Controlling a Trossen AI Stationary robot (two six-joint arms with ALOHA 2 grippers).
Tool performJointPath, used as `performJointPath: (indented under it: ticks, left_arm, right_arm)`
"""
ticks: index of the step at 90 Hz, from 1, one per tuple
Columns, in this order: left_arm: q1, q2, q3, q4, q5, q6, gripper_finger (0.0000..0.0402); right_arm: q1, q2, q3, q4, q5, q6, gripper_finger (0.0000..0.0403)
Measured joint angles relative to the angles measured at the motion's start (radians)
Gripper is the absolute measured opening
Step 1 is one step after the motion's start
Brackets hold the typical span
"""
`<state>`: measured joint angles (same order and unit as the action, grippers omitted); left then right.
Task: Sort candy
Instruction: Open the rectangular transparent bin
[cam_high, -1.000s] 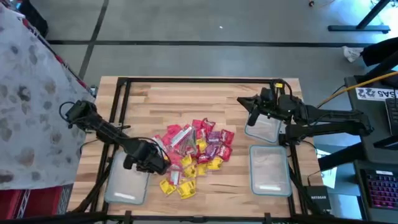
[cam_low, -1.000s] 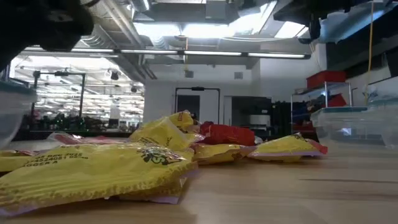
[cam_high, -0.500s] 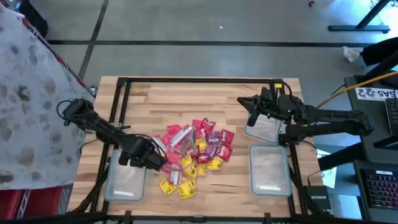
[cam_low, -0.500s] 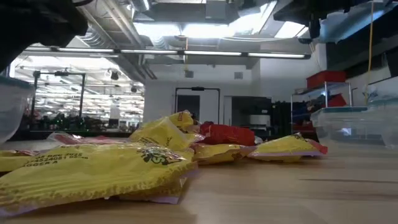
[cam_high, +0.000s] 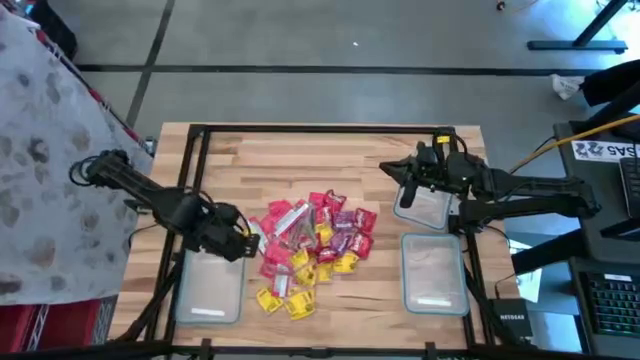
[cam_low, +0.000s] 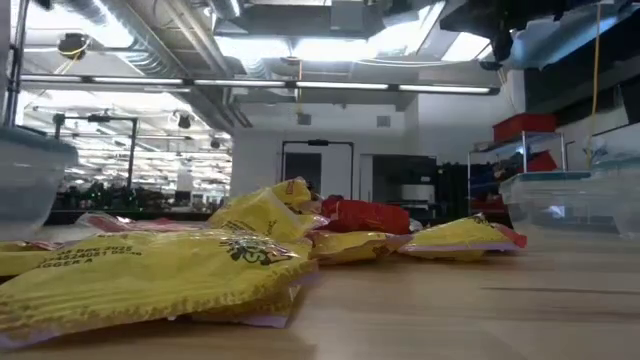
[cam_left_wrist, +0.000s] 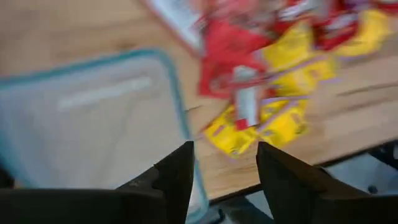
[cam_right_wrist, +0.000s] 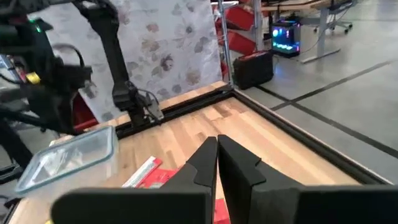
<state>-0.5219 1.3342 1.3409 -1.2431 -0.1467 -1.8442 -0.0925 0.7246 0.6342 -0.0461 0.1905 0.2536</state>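
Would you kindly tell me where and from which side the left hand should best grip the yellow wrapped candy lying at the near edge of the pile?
Judging by its flat pose, come straight down on the yellow wrapped candy with the open left hand and pinch across its narrow middle. It lies against the heap, beside the clear plastic container, so the fingers should find bare wooden table on one side.

We see a wooden table (cam_high: 300, 150) edged by a black frame (cam_high: 320, 128). Three clear plastic containers sit on it: one (cam_high: 210, 292) at lower left, two at right, the upper one (cam_high: 428, 210) just above the lower one (cam_high: 435, 272). A floral cloth (cam_high: 45, 160) fills the left edge; a keyboard (cam_high: 612, 305) shows at lower right.
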Motion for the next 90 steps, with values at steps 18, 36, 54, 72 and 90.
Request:
performJointPath:
  ticks: [18, 36, 54, 72, 90]
  left_arm:
    - [-0.022, 0.035, -0.028, 0.251, -0.121, 0.125, 0.0155]
    - [-0.04, 0.22, -0.045, 0.578, 0.031, 0.547, 0.0155]
    - [-0.081, 0.439, -0.045, 0.862, 0.225, 0.815, 0.0155]
    - [-0.142, 0.608, -0.045, 0.86, 0.05, 0.81, 0.013]
    - [-0.161, 0.748, -0.038, 0.986, -0.165, 0.72, 0.0096]
  right_arm:
    - [0.0, 0.0, 0.0, -0.012, -0.028, -0.029, 0.0001]
    - [0.0, 0.0, 0.0, -0.009, -0.098, 0.065, 0.0001]
    - [0.001, 0.0, 0.0, -0.001, -0.159, 0.293, 0.0001]
    - [0.001, 0.0, 0.0, 0.061, -0.188, 0.476, 0.0001]
    - [0.001, 0.0, 0.0, 0.184, -0.18, 0.611, 0.0001]
